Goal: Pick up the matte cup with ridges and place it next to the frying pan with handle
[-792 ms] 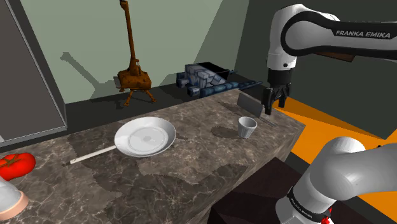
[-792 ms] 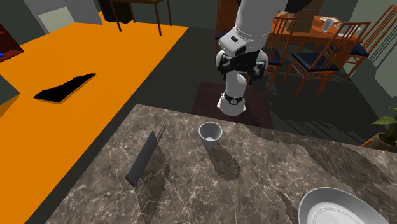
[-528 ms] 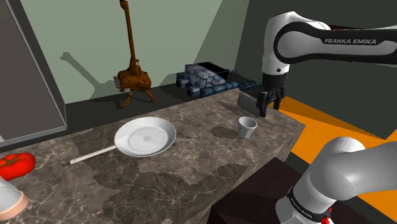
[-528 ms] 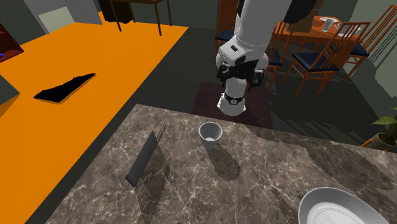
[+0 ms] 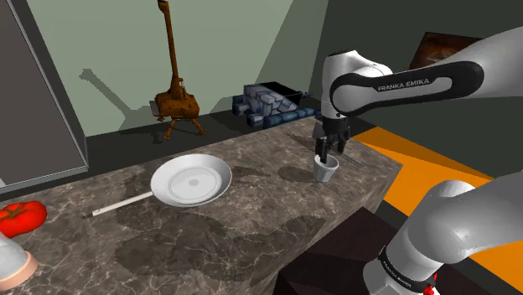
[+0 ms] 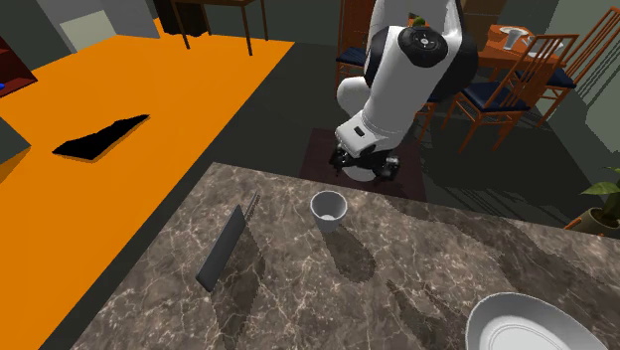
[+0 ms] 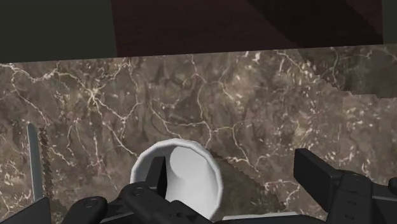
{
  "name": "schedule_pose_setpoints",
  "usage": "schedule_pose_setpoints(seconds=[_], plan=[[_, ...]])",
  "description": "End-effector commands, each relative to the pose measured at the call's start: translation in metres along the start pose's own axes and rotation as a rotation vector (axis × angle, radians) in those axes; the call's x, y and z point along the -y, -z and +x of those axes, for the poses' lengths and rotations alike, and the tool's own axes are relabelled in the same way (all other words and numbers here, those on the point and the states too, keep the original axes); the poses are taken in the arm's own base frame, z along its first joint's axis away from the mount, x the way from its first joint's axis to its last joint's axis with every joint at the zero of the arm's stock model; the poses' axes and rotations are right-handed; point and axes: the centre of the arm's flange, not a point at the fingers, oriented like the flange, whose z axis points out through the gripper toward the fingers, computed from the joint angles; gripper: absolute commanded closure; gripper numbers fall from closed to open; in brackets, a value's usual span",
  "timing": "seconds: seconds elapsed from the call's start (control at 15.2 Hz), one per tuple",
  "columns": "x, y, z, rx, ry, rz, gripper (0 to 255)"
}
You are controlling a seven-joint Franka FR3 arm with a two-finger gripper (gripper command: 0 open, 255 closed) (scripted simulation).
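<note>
The black gripper [image 5: 327, 153] hangs low over the brown veined stone counter [image 5: 251, 218] with its two fingers spread wide apart and nothing clasped between them. The pale cup [image 5: 325, 168] stands upright directly under the gripper, near the counter's corner. In the wrist view the cup [image 7: 184, 172] sits open-mouthed between the fingers but well off centre. Its rim lies right against one finger [image 7: 149, 205] and partly behind it, while a broad stretch of bare counter separates it from the other finger [image 7: 327, 184]. I cannot tell whether the nearer finger actually touches the rim. In the second exterior view the cup [image 6: 329, 210] stands just in front of the lowered hand, and a dark flat slab [image 6: 223, 247] rests tilted on the counter beside it, off to that view's left and apart from both cup and gripper. The frying pan [image 5: 191, 179], drawn white and shallow with a thin straight handle, lies well away from the gripper toward the shoulder view's left. A red object [image 5: 21, 216] sits further from the gripper, beyond the frying pan.
</note>
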Motion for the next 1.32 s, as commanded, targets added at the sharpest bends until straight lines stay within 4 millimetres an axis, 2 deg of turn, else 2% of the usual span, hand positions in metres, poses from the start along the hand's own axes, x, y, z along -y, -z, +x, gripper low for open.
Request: schedule_pose_setpoints(seconds=[0.0, 0.2, 0.73, 1.25], plan=[[0.005, -0.018, 0.017, -0.021, 0.002, -0.02, 0], [0.01, -0.043, 0.044, -0.047, 0.004, -0.05, 0], [0.008, -0.085, 0.049, -0.05, 0.005, -0.053, 0], [0.008, -0.085, 0.049, -0.05, 0.005, -0.053, 0]])
